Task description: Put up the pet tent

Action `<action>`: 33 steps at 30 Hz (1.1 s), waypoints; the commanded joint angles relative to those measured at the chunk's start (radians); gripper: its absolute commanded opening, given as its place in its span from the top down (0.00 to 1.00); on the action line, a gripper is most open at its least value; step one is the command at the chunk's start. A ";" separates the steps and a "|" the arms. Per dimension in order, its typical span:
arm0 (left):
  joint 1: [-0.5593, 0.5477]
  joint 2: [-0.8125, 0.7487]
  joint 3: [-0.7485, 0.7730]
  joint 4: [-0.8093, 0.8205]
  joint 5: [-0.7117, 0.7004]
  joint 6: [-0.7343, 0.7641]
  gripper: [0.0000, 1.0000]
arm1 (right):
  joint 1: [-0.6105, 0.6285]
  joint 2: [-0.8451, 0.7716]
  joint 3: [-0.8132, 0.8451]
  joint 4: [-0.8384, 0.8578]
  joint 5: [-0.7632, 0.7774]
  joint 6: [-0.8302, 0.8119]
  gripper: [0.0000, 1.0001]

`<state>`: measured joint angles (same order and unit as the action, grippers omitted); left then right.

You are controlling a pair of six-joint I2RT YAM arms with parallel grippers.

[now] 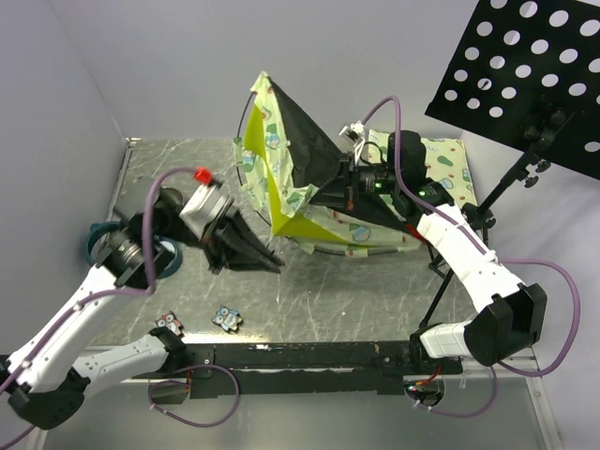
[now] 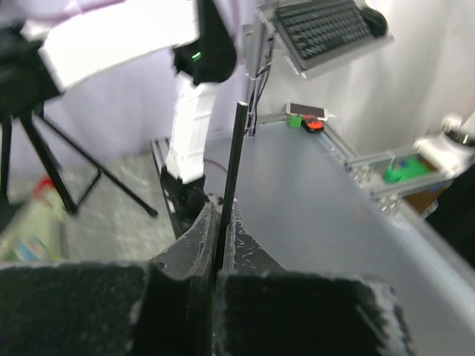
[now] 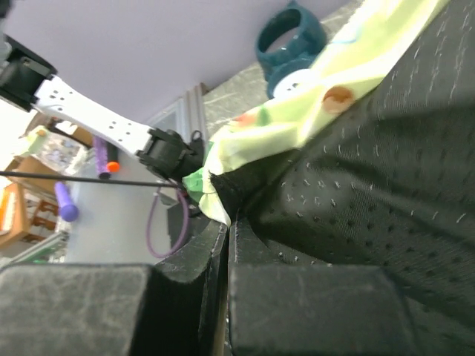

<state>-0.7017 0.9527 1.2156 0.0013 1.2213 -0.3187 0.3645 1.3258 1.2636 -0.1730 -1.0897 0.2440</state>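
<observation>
Pet tent (image 1: 302, 150) tilts up, black base exposed, fabric apparently slack.

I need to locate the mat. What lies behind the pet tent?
Part of the flat printed mat shows at the far right of the table. The pet tent and the right arm cover the rest, so its extent is hidden.

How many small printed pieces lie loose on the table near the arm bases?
2. One small printed piece lies on the table near the front rail; the other lies left of it, beside the left arm. The pet tent may hide more.
</observation>
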 commanded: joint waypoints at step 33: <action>0.209 0.144 -0.222 -0.150 -0.005 -0.422 0.99 | 0.045 -0.128 -0.076 0.409 -0.035 0.353 1.00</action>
<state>-0.5240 1.0996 0.9192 0.0124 1.2533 -0.7265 0.4271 1.2518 1.1896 0.1368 -1.1080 0.5827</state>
